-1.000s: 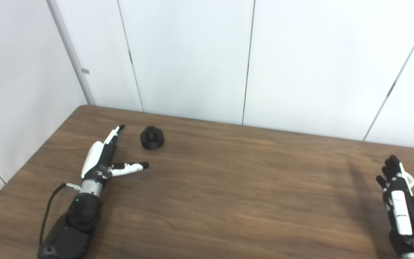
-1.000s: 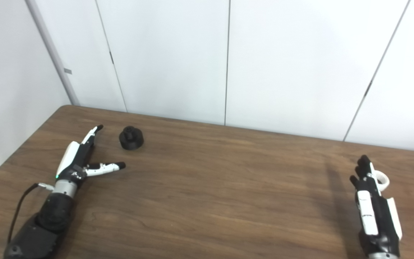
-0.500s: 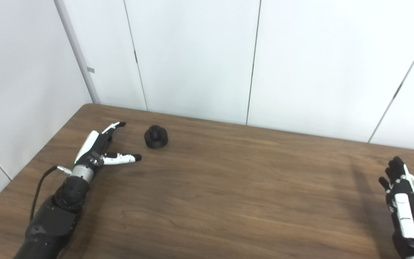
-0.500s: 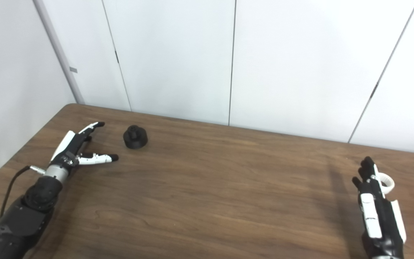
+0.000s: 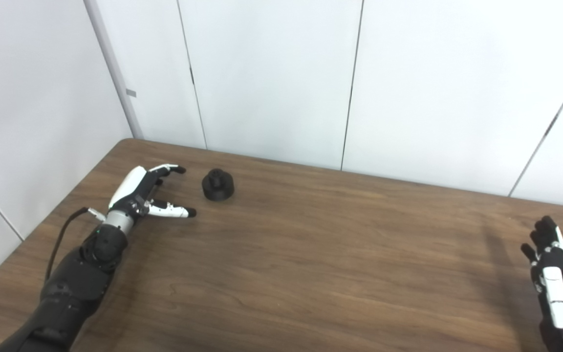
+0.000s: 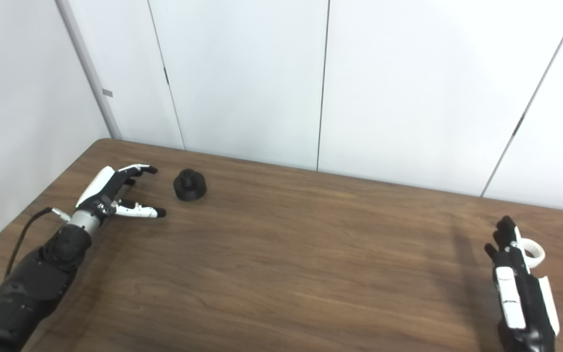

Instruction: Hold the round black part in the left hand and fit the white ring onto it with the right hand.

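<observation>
The round black part (image 5: 218,184) stands on the brown table (image 5: 311,254) near its far left corner, a small knob on its top. My left hand (image 5: 147,193) lies just left of it, open, fingers and thumb spread toward the part with a small gap between. The white ring (image 6: 533,252) lies on the table at the far right, partly hidden behind my right hand (image 6: 518,283). That hand stands edge-on with its fingers straight, open, right beside the ring; I cannot tell whether it touches it.
White wall panels (image 5: 271,78) rise right behind the table's far edge and along its left side. A black cable (image 5: 61,234) loops off my left wrist. Bare wood stretches between the two hands.
The camera has turned left, shifting the whole picture right. My left hand has swung clockwise so its fingers now point toward the black part. The right hand and ring hold their places.
</observation>
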`<action>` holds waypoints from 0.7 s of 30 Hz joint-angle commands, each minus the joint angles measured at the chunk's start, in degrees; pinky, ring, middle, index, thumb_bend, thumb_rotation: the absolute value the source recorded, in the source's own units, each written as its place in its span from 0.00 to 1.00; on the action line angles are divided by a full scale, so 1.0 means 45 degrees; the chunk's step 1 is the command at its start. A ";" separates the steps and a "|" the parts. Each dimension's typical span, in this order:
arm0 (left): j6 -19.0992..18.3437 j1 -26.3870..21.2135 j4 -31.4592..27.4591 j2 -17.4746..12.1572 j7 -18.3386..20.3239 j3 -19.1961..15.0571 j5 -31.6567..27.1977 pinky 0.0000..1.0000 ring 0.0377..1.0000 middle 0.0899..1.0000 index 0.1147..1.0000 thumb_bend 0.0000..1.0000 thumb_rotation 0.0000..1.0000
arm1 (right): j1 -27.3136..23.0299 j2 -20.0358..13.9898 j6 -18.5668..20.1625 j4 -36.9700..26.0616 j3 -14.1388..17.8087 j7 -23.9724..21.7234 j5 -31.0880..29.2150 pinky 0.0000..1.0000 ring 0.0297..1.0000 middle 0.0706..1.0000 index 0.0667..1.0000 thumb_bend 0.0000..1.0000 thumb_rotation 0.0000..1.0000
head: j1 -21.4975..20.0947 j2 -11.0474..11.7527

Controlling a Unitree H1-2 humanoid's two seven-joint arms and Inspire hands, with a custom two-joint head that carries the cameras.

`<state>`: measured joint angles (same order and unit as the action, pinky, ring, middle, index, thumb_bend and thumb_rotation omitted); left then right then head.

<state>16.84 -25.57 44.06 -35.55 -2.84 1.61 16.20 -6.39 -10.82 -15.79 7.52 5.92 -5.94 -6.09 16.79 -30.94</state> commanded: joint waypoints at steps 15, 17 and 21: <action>0.0242 -0.1298 0.1967 0.0263 -0.0244 0.1267 0.0768 0.82 0.88 0.88 0.76 0.96 0.19 | 0.1345 0.0268 0.0430 -0.0106 -0.0063 0.0157 0.0223 0.95 0.99 1.00 0.99 0.31 0.91 | -0.0234 -0.0054; 0.0225 -0.1433 0.2237 0.0326 -0.0348 0.1413 0.0857 0.82 0.88 0.88 0.76 0.97 0.20 | 0.1376 0.0281 0.0419 -0.0148 -0.0068 0.0123 0.0201 0.94 0.99 1.00 0.99 0.31 0.92 | -0.0237 -0.0053; 0.0243 -0.1617 0.2515 0.0410 -0.0526 0.1692 0.0942 0.82 0.89 0.88 0.75 0.96 0.20 | 0.1436 0.0299 0.0467 -0.0255 -0.0069 0.0045 0.0067 0.94 1.00 1.00 1.00 0.30 0.92 | -0.0237 -0.0088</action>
<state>18.93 -32.65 53.79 -34.44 -6.95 7.96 19.23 -3.72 -10.68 -13.82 4.15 5.90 -5.81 -5.28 15.65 -31.29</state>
